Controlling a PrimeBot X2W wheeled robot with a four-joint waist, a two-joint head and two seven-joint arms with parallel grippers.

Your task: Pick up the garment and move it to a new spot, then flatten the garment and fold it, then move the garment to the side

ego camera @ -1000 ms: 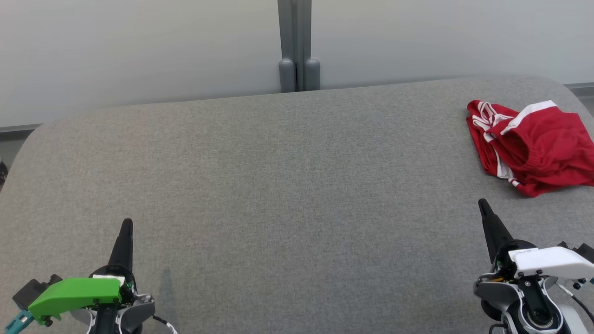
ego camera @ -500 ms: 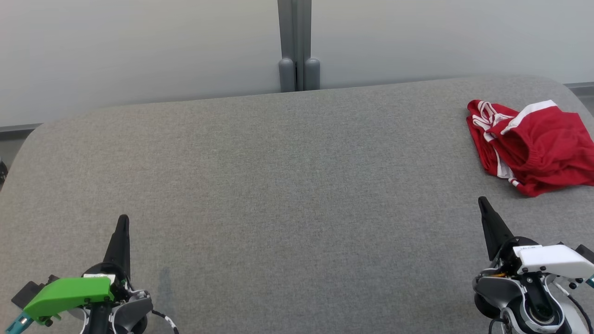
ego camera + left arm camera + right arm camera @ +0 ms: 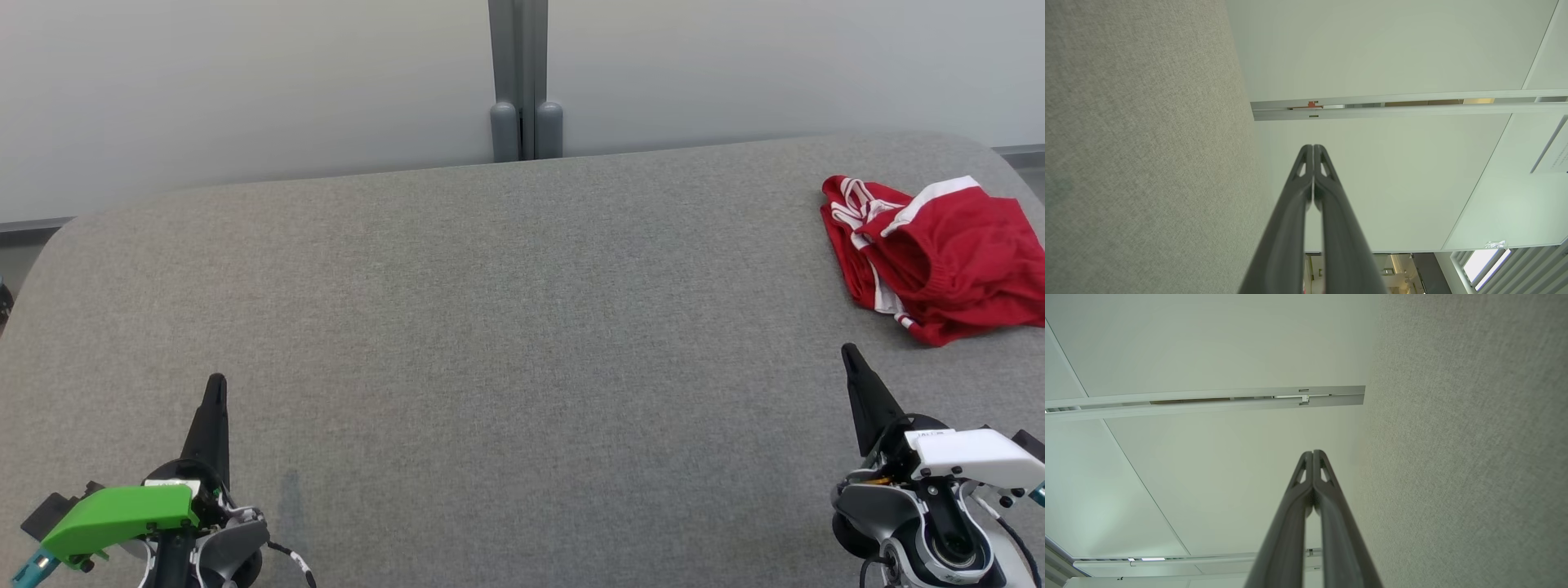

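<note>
Red shorts [image 3: 947,261] bunched, upper right of desk [image 3: 522,327], near edge. Left end effector [image 3: 215,392], right end effector [image 3: 853,363] closed, empty. Risk: closed-tip approach shoving shorts off.

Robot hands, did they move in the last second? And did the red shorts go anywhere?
Both crept a little forward over the grey table: the left gripper also drifted slightly left, the right gripper barely shifted. Nothing was grabbed or let go; both are shut and empty. The red shorts stayed crumpled at the table's far right.
</note>
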